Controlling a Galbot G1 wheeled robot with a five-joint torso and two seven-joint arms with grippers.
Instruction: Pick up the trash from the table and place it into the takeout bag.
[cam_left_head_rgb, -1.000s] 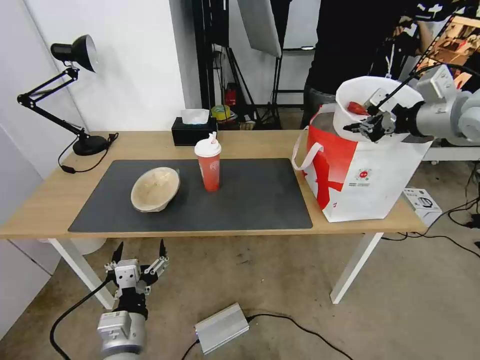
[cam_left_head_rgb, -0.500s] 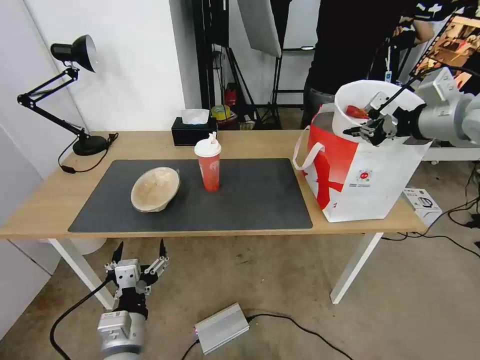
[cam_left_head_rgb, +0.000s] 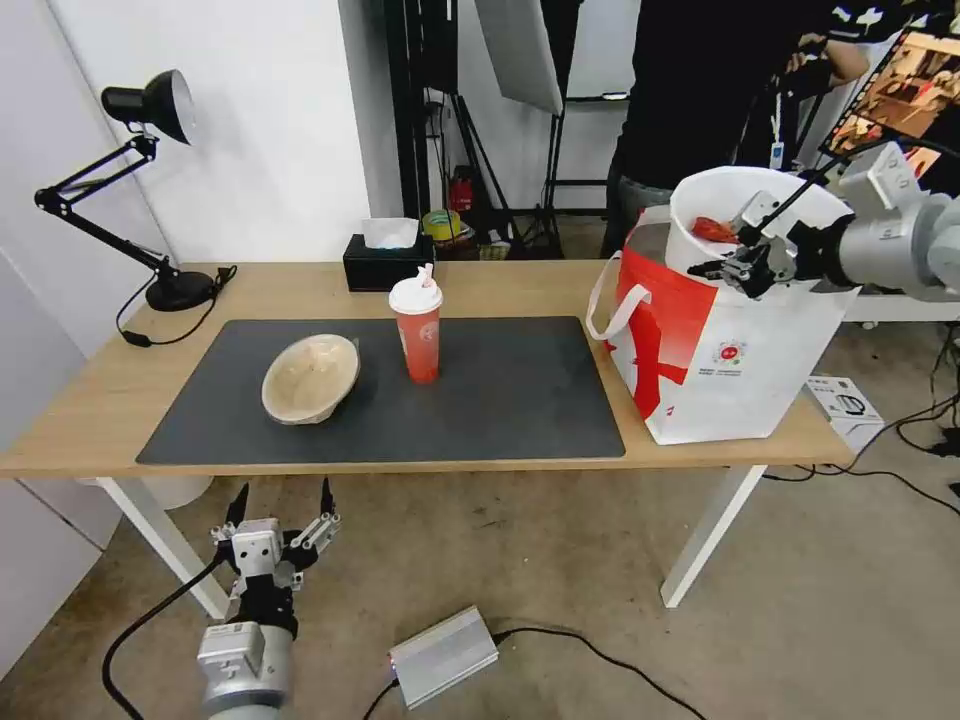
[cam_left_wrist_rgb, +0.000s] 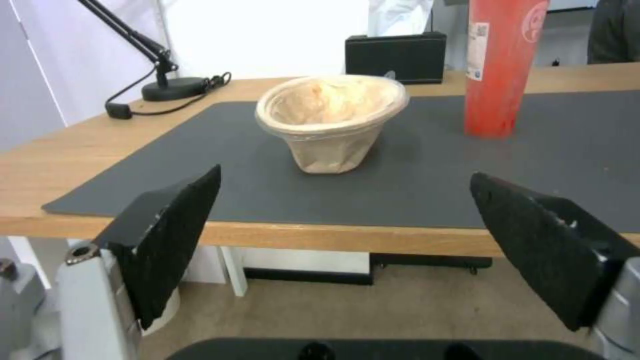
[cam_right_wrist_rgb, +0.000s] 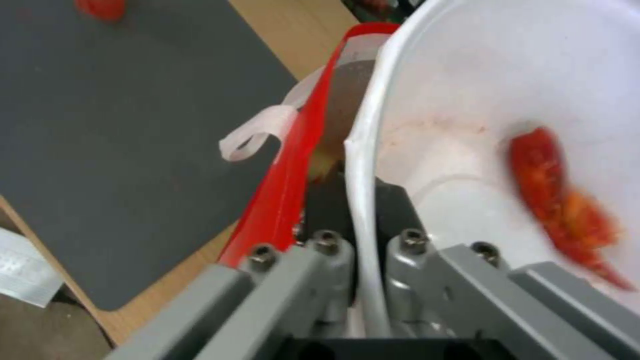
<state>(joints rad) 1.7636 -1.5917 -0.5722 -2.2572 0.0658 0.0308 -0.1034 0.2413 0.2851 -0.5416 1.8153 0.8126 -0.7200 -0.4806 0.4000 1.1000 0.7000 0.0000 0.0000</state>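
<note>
My right gripper (cam_left_head_rgb: 748, 266) is shut on the rim of the round white bowl (cam_left_head_rgb: 735, 200). It holds the bowl tilted over the open top of the takeout bag (cam_left_head_rgb: 720, 350) at the table's right end. A red crayfish shell (cam_right_wrist_rgb: 560, 200) lies inside the white bowl (cam_right_wrist_rgb: 507, 90), and the fingers (cam_right_wrist_rgb: 393, 220) pinch its rim beside the bag's red panel (cam_right_wrist_rgb: 287, 190). The red cup (cam_left_head_rgb: 417, 330) and the beige bowl (cam_left_head_rgb: 310, 378) stand on the grey mat (cam_left_head_rgb: 500, 390). My left gripper (cam_left_head_rgb: 280, 512) is held open in front of the table's front edge (cam_left_head_rgb: 300, 466), facing the beige bowl (cam_left_wrist_rgb: 331, 117) and the red cup (cam_left_wrist_rgb: 503, 65).
A black desk lamp (cam_left_head_rgb: 150, 110) stands at the table's back left and a black tissue box (cam_left_head_rgb: 385, 262) behind the cup. A silver power brick (cam_left_head_rgb: 443, 655) and cables lie on the floor. A small white box (cam_left_head_rgb: 840, 405) sits beside the table's right leg. A person stands behind the bag.
My right gripper has carried the white bowl slightly right and down over the bag. The left arm, the cup and the beige bowl have not moved.
</note>
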